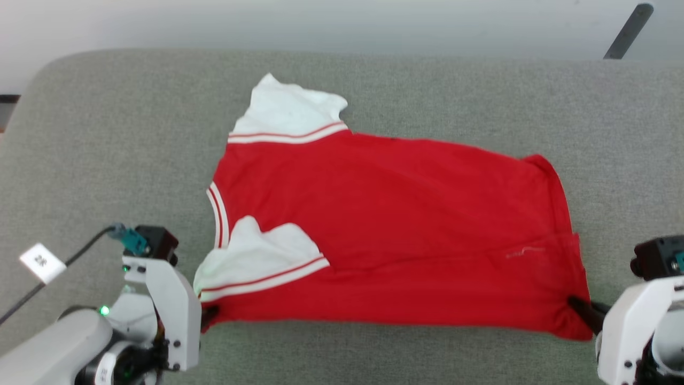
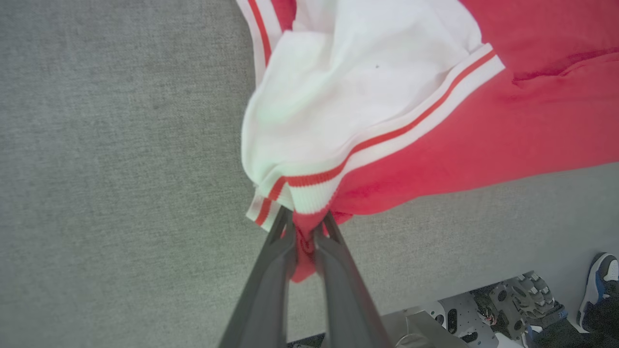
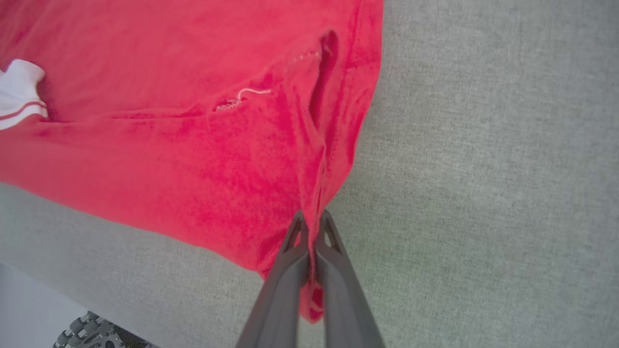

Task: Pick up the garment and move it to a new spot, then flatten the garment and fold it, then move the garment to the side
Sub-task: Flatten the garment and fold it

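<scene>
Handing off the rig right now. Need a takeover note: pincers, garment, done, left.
Left pincer: shut on the garment, at its near corner by the white sleeve.
Right pincer: shut on the near hem corner.
Garment: on the grey surface, near side folded in over the body, plain red side up, both sleeves rumpled.
Done: laid out, roughly flat, near side folded in.
Left: smooth the sleeves, finish folding, move aside.

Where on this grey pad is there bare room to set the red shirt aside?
Bare patches of the grey fabric pad lie left of the white-sleeved red jersey, right of its hem, and along the far edge. The near strip is crowded: the left tool and right tool pinch the jersey's near corners there.
</scene>
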Available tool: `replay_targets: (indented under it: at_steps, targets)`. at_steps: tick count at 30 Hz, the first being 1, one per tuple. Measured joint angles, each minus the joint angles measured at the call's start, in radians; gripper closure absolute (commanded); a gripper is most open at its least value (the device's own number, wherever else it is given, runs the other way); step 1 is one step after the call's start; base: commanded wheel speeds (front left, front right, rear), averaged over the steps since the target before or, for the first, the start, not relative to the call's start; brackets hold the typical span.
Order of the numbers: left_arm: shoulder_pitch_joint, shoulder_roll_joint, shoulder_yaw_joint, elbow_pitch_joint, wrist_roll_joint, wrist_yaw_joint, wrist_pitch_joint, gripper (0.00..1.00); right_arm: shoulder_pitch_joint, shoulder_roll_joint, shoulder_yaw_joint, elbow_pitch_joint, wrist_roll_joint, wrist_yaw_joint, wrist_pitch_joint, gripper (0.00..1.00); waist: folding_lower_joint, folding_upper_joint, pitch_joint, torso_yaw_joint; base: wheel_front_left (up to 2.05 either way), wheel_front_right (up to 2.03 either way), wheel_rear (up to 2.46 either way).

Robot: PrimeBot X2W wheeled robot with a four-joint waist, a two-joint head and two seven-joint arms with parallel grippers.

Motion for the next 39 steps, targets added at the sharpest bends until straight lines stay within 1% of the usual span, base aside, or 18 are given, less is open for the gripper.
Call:
replay_targets:
  at_steps: [3, 6, 9, 13, 14, 15, 16, 17, 18, 19, 20, 23, 27, 31, 34, 37, 39]
  targets:
    - [0.026, 0.012, -0.004, -0.032, -0.008, 0.021, 0.000, 1.00, 0.039, 0.006, -0.011, -0.022, 0.001, 0.000, 0.010, 1.00, 0.0000, 0.0000, -0.015, 0.001, 0.00, 0.00, 0.00]
    - [0.052, 0.016, -0.012, -0.050, -0.013, 0.033, 0.001, 1.00, 0.074, 0.020, -0.016, -0.037, 0.001, 0.000, 0.018, 1.00, 0.0000, 0.0000, -0.025, 0.003, 0.00, 0.00, 0.00]
    - [0.067, 0.014, -0.018, -0.048, -0.016, 0.033, -0.003, 1.00, 0.095, 0.032, -0.018, -0.042, 0.001, 0.000, 0.020, 1.00, 0.0000, 0.0000, -0.030, 0.003, 0.00, 0.00, 0.00]
    - [0.082, -0.006, -0.026, -0.023, -0.019, 0.031, -0.012, 1.00, 0.102, 0.048, -0.011, -0.037, -0.002, 0.000, 0.018, 1.00, 0.0000, 0.0000, -0.031, 0.000, 0.00, 0.00, 0.00]
    - [0.083, -0.011, -0.029, -0.014, -0.019, 0.027, -0.014, 0.91, 0.102, 0.048, -0.009, -0.035, -0.005, 0.000, 0.017, 1.00, 0.0000, 0.0000, -0.031, -0.001, 0.00, 0.00, 0.00]
    - [0.083, -0.015, -0.030, -0.007, -0.019, 0.024, -0.015, 0.77, 0.102, 0.049, -0.008, -0.032, -0.008, 0.000, 0.013, 0.98, 0.0000, 0.0000, -0.031, -0.001, 0.00, 0.00, 0.00]
    - [0.083, -0.019, -0.030, 0.000, -0.019, 0.023, -0.016, 0.69, 0.102, 0.050, -0.007, -0.031, -0.008, 0.000, 0.011, 0.78, 0.0000, 0.0000, -0.031, -0.001, 0.00, 0.00, 0.00]
    - [0.083, -0.023, -0.030, 0.006, -0.019, 0.022, -0.016, 0.39, 0.102, 0.050, -0.006, -0.029, -0.009, 0.000, 0.009, 0.60, 0.0000, 0.0000, -0.032, -0.001, 0.00, 0.00, 0.00]
    - [0.083, -0.026, -0.031, 0.011, -0.019, 0.020, -0.018, 0.16, 0.102, 0.050, -0.004, -0.029, -0.010, 0.000, 0.008, 0.40, 0.0000, 0.0000, -0.032, -0.001, 0.00, 0.00, 0.00]
    - [0.083, -0.027, -0.031, 0.016, -0.019, 0.019, -0.019, 0.06, 0.102, 0.051, -0.004, -0.029, -0.010, 0.000, 0.006, 0.00, 0.0000, 0.0000, -0.033, -0.001, 0.00, 0.00, 0.00]
    - [0.083, -0.027, -0.030, 0.018, -0.019, 0.019, -0.019, 0.00, 0.102, 0.051, -0.005, -0.030, -0.010, 0.000, 0.002, 0.00, 0.0000, 0.0000, -0.034, -0.001, 0.00, 0.00, 0.00]
    - [0.081, -0.023, -0.024, 0.016, -0.019, 0.023, -0.019, 0.00, 0.102, 0.051, -0.006, -0.042, -0.010, 0.000, -0.002, 0.00, 0.0000, 0.0000, -0.038, -0.001, 0.00, 0.00, 0.00]
    - [0.071, -0.004, -0.011, -0.008, -0.017, 0.033, -0.019, 0.00, 0.102, 0.052, -0.012, -0.065, -0.010, 0.000, -0.019, 0.00, 0.0000, 0.0000, -0.043, -0.004, 0.00, 0.00, 0.00]
    - [0.051, 0.028, 0.007, -0.048, -0.017, 0.044, -0.013, 0.00, 0.102, 0.059, -0.027, -0.096, -0.012, 0.000, -0.048, 0.00, 0.0000, 0.0000, -0.043, -0.010, 0.00, 0.00, 0.00]
    - [0.021, 0.048, 0.029, -0.074, -0.013, 0.052, -0.009, 0.00, 0.092, 0.061, -0.027, -0.126, -0.013, 0.000, -0.106, 0.00, 0.0000, 0.0000, -0.039, -0.016, 0.00, 0.00, 0.00]
    - [-0.021, 0.071, 0.051, -0.088, -0.002, 0.051, -0.002, 0.00, 0.050, 0.062, -0.023, -0.150, -0.021, 0.000, -0.202, 0.00, 0.0001, 0.0000, -0.032, -0.026, 0.00, 0.00, 0.00]
    - [-0.059, 0.079, 0.067, -0.090, 0.015, 0.040, -0.004, 0.00, 0.027, 0.049, -0.006, -0.165, -0.030, 0.000, -0.276, 0.00, 0.0000, 0.0000, -0.024, -0.035, 0.00, 0.00, 0.00]
